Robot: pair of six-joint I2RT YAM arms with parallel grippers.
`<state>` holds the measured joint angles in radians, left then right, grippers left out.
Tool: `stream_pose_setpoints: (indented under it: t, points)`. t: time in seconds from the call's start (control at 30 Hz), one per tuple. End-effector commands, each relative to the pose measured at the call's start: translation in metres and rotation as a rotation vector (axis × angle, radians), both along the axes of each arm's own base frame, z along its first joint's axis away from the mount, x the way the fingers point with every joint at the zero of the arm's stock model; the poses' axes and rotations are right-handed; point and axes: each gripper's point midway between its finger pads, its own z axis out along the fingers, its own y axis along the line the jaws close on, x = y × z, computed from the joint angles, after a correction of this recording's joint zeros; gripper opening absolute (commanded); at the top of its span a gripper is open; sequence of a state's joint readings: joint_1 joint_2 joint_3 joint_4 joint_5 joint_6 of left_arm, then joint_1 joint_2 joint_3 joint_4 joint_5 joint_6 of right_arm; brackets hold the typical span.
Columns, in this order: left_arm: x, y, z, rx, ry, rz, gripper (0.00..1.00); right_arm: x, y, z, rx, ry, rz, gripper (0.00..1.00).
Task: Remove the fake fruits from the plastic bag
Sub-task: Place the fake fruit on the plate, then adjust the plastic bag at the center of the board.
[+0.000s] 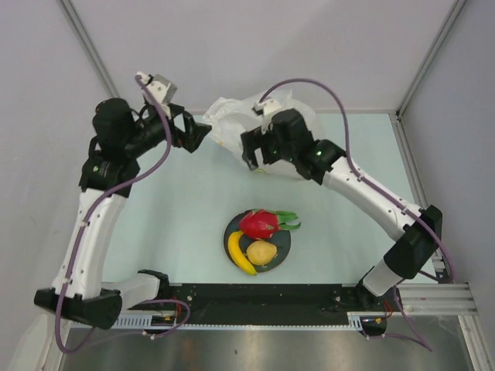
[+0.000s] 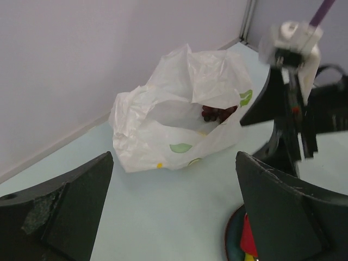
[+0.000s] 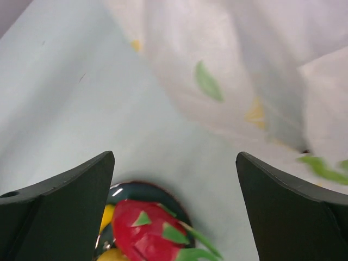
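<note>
Both tools are released and carry nothing: the left tool point(image 2: 174, 157) has its jaws spread wide facing the mouth of the plastic bag point(image 2: 163, 92), and the right tool point(image 3: 175, 157) hangs open between the bag and the plate point(image 1: 282, 251).

3 fruits lie on that plate, namely the dragon fruit point(image 1: 259, 224), the banana point(image 1: 240, 253) and the round yellow fruit point(image 1: 261, 251). The grape bunch point(image 2: 217, 113) is the 1 I can see inside the bag, deep behind a sagging fold, at the far side of the desk point(image 1: 178, 216).

My worry is the film. It is thin and slack, so jaws closing on the grapes may pinch plastic too, and the whole bag would lift or drag. Nothing pins the bag, so a push could fold the mouth shut. The 2 arms are also near each other by the bag, so reaching in together risks a knock.
</note>
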<state>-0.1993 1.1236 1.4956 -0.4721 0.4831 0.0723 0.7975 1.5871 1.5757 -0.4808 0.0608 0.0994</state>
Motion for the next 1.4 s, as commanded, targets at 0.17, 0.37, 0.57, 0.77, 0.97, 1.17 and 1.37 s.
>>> stream_pose_setpoints:
  t: [0.17, 0.37, 0.57, 0.77, 0.97, 1.17, 1.37]
  points:
    - [0.070, -0.020, -0.028, 0.222, -0.048, 0.016, 1.00, 0.103, -0.068, 0.037, 0.168, -0.031, -0.127, 0.85]
    - [0.107, -0.061, -0.076, 0.294, 0.031, -0.054, 1.00, 0.122, -0.061, 0.020, 0.236, 0.033, -0.087, 0.70]
    - [0.140, -0.060, -0.090, 0.345, 0.060, 0.178, 1.00, 0.113, -0.049, 0.022, 0.248, 0.021, -0.052, 0.62]
    - [0.133, -0.032, -0.072, 0.329, 0.069, 0.289, 1.00, 0.113, -0.036, 0.029, 0.259, -0.023, -0.009, 0.59]
    - [0.133, -0.022, -0.040, 0.253, -0.027, 0.252, 1.00, 0.130, -0.024, -0.003, 0.265, 0.047, -0.018, 0.59]
    - [0.157, -0.038, -0.093, 0.303, 0.146, 0.206, 1.00, 0.154, -0.020, -0.042, 0.259, 0.115, -0.075, 0.58]
    - [0.160, -0.062, -0.131, 0.252, 0.267, 0.121, 1.00, 0.155, -0.037, -0.084, 0.177, 0.158, -0.117, 0.58]
